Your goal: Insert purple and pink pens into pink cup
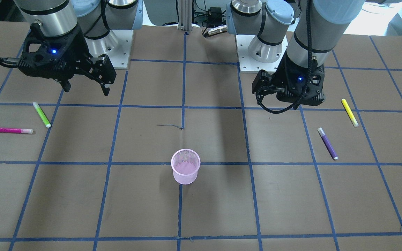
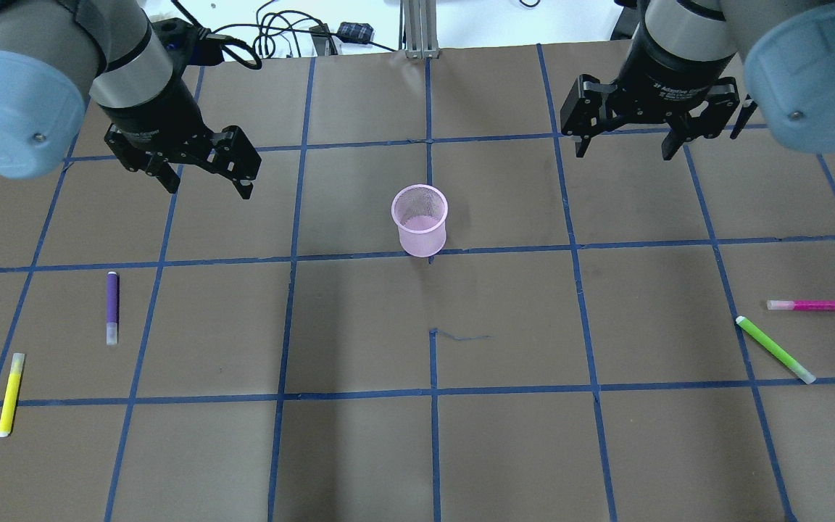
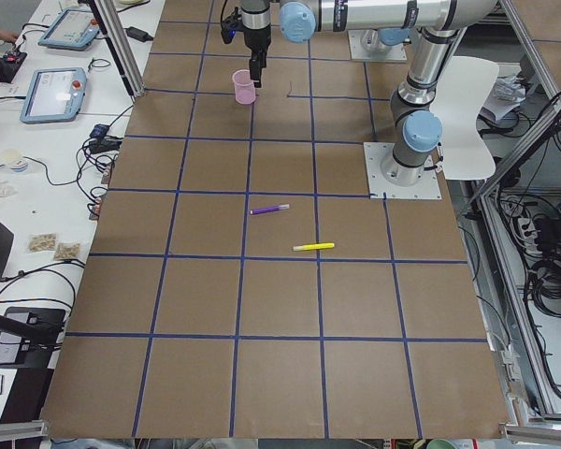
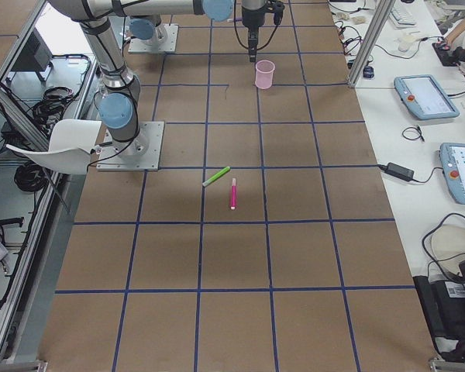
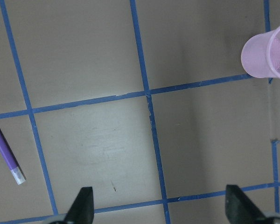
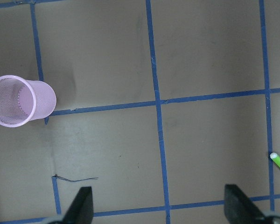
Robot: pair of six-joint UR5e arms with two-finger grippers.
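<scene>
The pink mesh cup (image 2: 420,220) stands upright and empty mid-table; it also shows in the front view (image 1: 185,166) and both wrist views (image 5: 268,51) (image 6: 21,101). The purple pen (image 2: 111,307) lies flat on the robot's left side, also seen in the front view (image 1: 327,143) and the left wrist view (image 5: 7,154). The pink pen (image 2: 812,306) lies flat on the right side, also in the front view (image 1: 12,130). My left gripper (image 2: 207,181) is open and empty, hovering above the table beyond the purple pen. My right gripper (image 2: 625,152) is open and empty, hovering to the right of the cup.
A yellow pen (image 2: 11,394) lies near the purple pen at the table's left edge. A green pen (image 2: 775,349) lies close beside the pink pen. Blue tape lines grid the brown table. Tablets and cables (image 3: 56,94) lie on the side bench.
</scene>
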